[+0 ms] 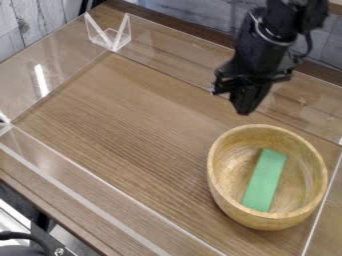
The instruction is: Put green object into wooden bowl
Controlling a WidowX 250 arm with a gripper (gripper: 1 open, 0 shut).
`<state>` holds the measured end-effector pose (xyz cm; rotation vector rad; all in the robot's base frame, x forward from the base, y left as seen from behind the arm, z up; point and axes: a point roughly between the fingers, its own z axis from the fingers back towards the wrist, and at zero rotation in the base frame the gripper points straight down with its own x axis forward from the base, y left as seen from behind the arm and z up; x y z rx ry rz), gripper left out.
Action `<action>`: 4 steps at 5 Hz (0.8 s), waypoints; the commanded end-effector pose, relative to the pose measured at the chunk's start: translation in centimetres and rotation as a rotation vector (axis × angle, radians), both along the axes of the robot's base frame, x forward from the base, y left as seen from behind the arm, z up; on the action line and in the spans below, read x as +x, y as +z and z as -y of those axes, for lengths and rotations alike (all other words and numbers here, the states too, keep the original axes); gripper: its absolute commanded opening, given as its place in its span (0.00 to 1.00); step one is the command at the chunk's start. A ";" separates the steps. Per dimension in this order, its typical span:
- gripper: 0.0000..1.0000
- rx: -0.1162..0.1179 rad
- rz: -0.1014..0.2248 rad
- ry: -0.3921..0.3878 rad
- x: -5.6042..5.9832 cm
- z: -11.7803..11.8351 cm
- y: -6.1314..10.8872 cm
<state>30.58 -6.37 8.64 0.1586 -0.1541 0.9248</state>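
The green object (269,179), a flat bright-green bar, lies inside the wooden bowl (229,185) at the lower right of the table. My gripper (246,104) is black, points down and hangs above the table just beyond the bowl's far rim. Its fingers are together, shut on nothing, and it is apart from both bowl and bar.
The wooden table (120,120) is fenced by low clear plastic walls (54,170). A clear plastic bracket (107,33) stands at the back left corner. The arm's cable hangs at the top right behind the gripper.
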 end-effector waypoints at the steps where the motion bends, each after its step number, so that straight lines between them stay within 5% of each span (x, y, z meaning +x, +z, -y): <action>1: 1.00 -0.001 0.051 0.027 1.6 0.0 0.5; 2: 1.00 -0.003 0.039 0.046 2.1 -0.4 0.1; 4: 1.00 -0.057 0.018 -0.096 2.6 -1.7 4.3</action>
